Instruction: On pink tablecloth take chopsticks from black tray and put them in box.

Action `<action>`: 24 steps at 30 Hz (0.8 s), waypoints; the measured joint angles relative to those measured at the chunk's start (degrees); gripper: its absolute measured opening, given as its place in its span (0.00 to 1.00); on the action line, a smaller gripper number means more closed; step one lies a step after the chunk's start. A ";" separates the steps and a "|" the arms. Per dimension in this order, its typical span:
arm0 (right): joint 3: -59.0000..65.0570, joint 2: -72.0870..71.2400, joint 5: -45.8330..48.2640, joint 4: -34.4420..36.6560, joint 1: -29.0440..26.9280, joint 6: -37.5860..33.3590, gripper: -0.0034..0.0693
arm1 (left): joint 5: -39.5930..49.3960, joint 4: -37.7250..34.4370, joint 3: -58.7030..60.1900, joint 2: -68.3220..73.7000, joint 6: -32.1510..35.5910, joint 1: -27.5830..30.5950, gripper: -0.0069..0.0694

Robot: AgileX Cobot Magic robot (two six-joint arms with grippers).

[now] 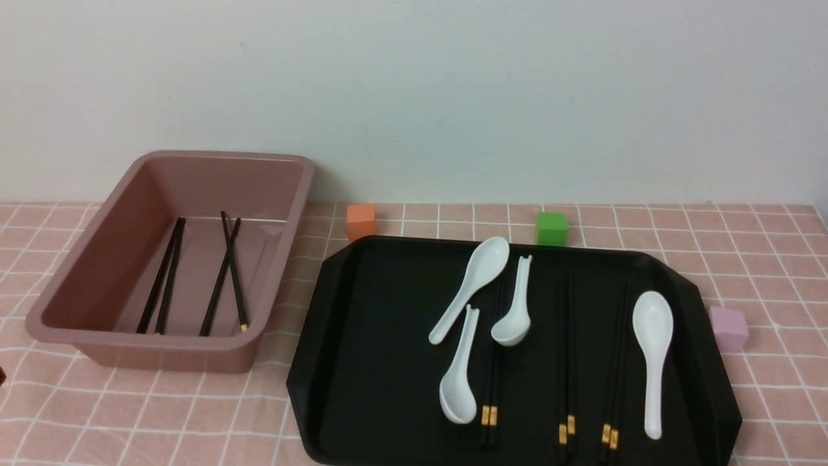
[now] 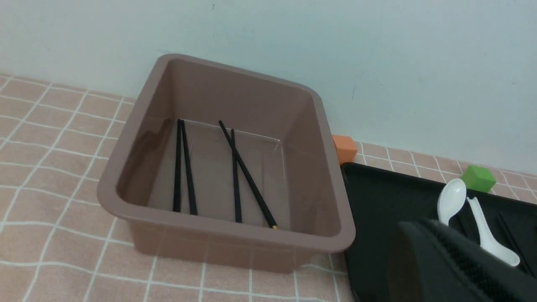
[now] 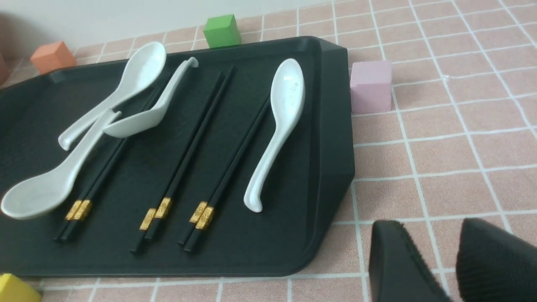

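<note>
Left gripper: clenched, fingertips together, no stick in grip. Right gripper: released, gap between fingertips, nothing held. Both out of front view, so exact spacing to the black tray: can't tell.

Chopsticks on tray: three pairs, all well apart from both grippers. Left pair around tray's middle, partly covered by spoons. Middle pair right of tray's center. Right pair nearer tray's right rim. Gold bands toward tray's near edge, thin ends toward its far edge. In right wrist view, all three pairs clear of the fingers, inside tray's rim; pink tablecloth visible under the fingers, outside tray's right side.

Box just left of tray. Inside it, left of tray: four more chopsticks, two side by side, two crossed. In left wrist view, also apart from the closed fingertips.

White spoons on tray: three around tray's middle, one by tray's right rim, just right of right pair.

Orange cube and green cube behind tray's far edge, orange farther left. Pink cube just right of tray. Yellow block at tray's near side, partly cut off by the frame.
</note>
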 joint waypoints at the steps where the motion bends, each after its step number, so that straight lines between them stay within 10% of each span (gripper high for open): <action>1: 0.00 0.00 0.00 0.00 0.00 0.00 0.38 | -0.18 0.05 0.67 -0.51 0.00 0.00 0.07; 24: 0.00 0.00 0.00 0.04 0.00 0.00 0.38 | -3.38 -0.64 13.70 -13.57 1.11 5.55 0.07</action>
